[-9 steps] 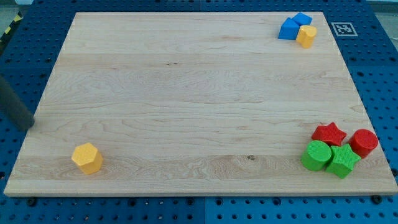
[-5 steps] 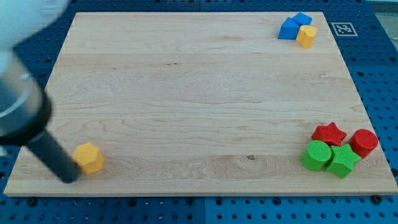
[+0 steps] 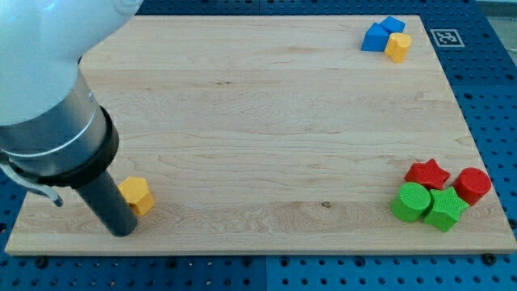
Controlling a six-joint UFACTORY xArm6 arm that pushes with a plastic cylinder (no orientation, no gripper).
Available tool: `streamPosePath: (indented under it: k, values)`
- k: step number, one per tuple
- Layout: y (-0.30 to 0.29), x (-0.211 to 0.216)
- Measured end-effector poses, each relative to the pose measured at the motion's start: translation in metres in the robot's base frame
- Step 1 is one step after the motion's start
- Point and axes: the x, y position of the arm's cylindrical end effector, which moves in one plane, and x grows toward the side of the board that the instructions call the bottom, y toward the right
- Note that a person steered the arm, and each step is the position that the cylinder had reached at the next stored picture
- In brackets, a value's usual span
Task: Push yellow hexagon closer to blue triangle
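Wooden board on blue pegboard; my tip (no hand) touches yellow hexagon.

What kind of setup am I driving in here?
Likely a lab tabletop pushing rig: a wooden board on a blue perforated base, a fiducial marker at the corner, and small blocks like the yellow hexagon.

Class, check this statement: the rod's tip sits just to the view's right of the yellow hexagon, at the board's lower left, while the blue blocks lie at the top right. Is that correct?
Not quite. In the camera view, my tip sits just to the view's left of the yellow hexagon, not its right. The rest holds: the hexagon is at the board's lower left and the blue blocks lie at the top right.
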Motion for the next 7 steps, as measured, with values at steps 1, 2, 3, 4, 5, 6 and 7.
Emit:
streamPosePath:
  k: [1,2,3,4,5,6,7]
  values:
    - [0.000,-0.008]
    - [0.002,-0.017]
    - [0.015,-0.032]
    - [0.026,-0.059]
    - [0.026,-0.086]
    - [0.030,-0.113]
    - [0.044,-0.136]
